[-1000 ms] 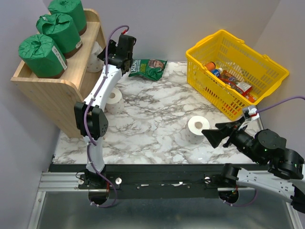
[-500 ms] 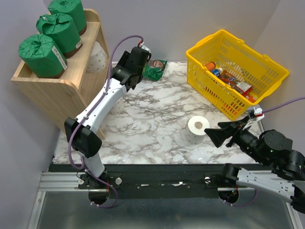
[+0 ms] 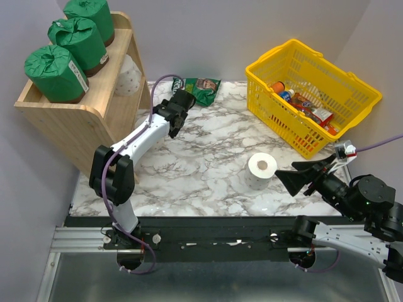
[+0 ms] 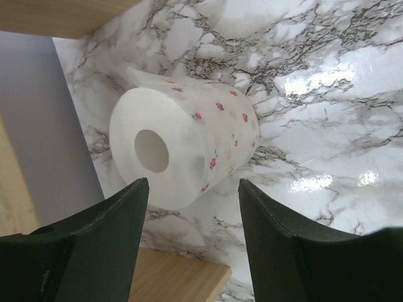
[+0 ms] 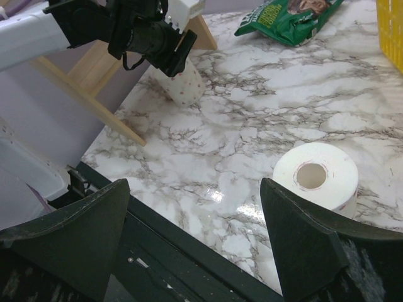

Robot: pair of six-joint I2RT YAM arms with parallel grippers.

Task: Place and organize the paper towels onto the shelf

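Left gripper jaws spread, lined up on a white roll standing upright on the table just beside the shelf foot, not touching. Right gripper jaws wide, empty; second white roll upright, well apart from the shelf. Green rolls on shelf top, third white roll in lower tier. Risk: one-sided contact tips the standing roll over; a hard squeeze crushes it.
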